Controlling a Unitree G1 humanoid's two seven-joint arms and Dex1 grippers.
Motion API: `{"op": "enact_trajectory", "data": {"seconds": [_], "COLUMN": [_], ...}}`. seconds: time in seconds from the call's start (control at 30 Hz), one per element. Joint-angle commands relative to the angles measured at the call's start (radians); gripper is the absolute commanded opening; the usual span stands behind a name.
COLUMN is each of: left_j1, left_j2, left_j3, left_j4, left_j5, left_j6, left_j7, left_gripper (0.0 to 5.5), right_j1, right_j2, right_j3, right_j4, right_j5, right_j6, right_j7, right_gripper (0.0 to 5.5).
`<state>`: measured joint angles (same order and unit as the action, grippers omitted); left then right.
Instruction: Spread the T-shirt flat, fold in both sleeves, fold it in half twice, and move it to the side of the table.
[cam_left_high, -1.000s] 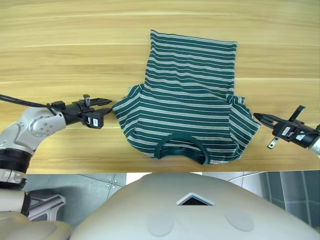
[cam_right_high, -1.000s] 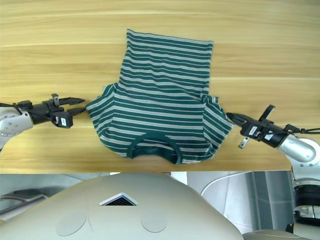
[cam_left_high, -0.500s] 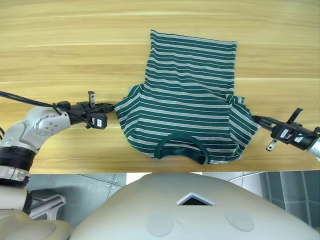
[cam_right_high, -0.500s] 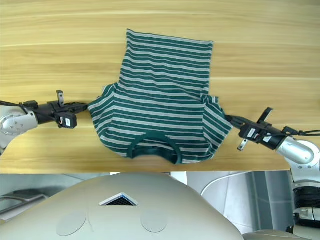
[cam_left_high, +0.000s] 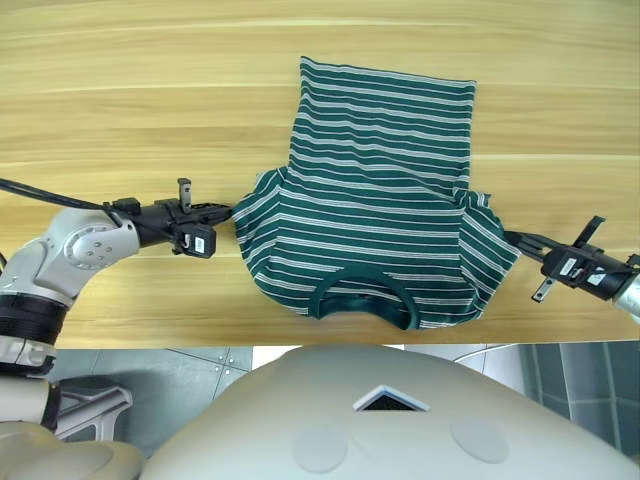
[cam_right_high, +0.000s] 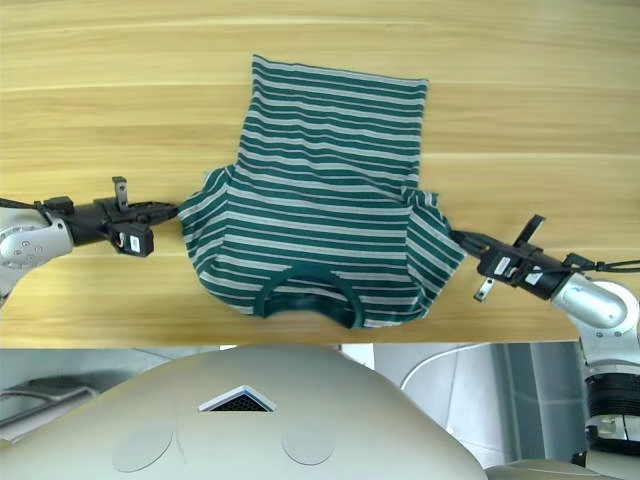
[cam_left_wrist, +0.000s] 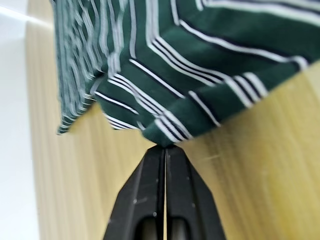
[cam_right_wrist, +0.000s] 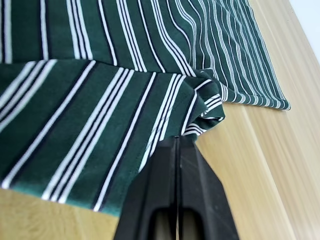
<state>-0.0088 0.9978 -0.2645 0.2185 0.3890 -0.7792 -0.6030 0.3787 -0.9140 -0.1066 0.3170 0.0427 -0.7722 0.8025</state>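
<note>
A dark green T-shirt (cam_left_high: 375, 190) with white stripes lies on the wooden table (cam_left_high: 120, 100), collar toward me and hem at the far side. Both sleeves stick out to the sides. My left gripper (cam_left_high: 228, 211) sits low on the table at the left sleeve's outer tip, shut on that fabric; the left wrist view has the closed fingertips (cam_left_wrist: 164, 146) meeting the sleeve corner (cam_left_wrist: 172, 130). My right gripper (cam_left_high: 512, 237) is at the right sleeve's outer edge, shut on it, its fingertips (cam_right_wrist: 176, 138) pressed together at the sleeve hem (cam_right_wrist: 202, 120).
The collar lies close to the table's near edge (cam_left_high: 150, 340), with floor beyond it. Bare wood stretches to the left, right and far side of the shirt.
One second ago the left gripper stood partly open and the right one already shut, short of the sleeves. They slid inward and the left one shut on its sleeve tip; over the last half second little has moved.
</note>
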Motion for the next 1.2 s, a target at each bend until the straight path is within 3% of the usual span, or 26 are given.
{"op": "enact_trajectory", "data": {"seconds": [0.03, 0.6, 1.2], "left_j1": [-0.01, -0.053, -0.208], "left_j2": [0.016, -0.064, -0.239], "left_j3": [0.017, -0.007, -0.106], "left_j4": [-0.016, -0.042, -0.019], "left_j5": [-0.002, -0.021, 0.027], "left_j6": [-0.006, -0.063, -0.022], "left_j7": [-0.01, -0.006, -0.03], "left_gripper": [0.02, 0.02, 0.02], "right_j1": [-0.007, -0.031, -0.046], "right_j2": [0.007, 0.013, 0.024], "right_j3": [0.005, 0.024, 0.043], "right_j4": [-0.004, 0.001, -0.007], "right_j5": [-0.008, -0.01, -0.019], "right_j6": [-0.004, -0.004, -0.001], "right_j7": [-0.007, -0.011, -0.012], "right_gripper": [0.0, 0.0, 0.0]}}
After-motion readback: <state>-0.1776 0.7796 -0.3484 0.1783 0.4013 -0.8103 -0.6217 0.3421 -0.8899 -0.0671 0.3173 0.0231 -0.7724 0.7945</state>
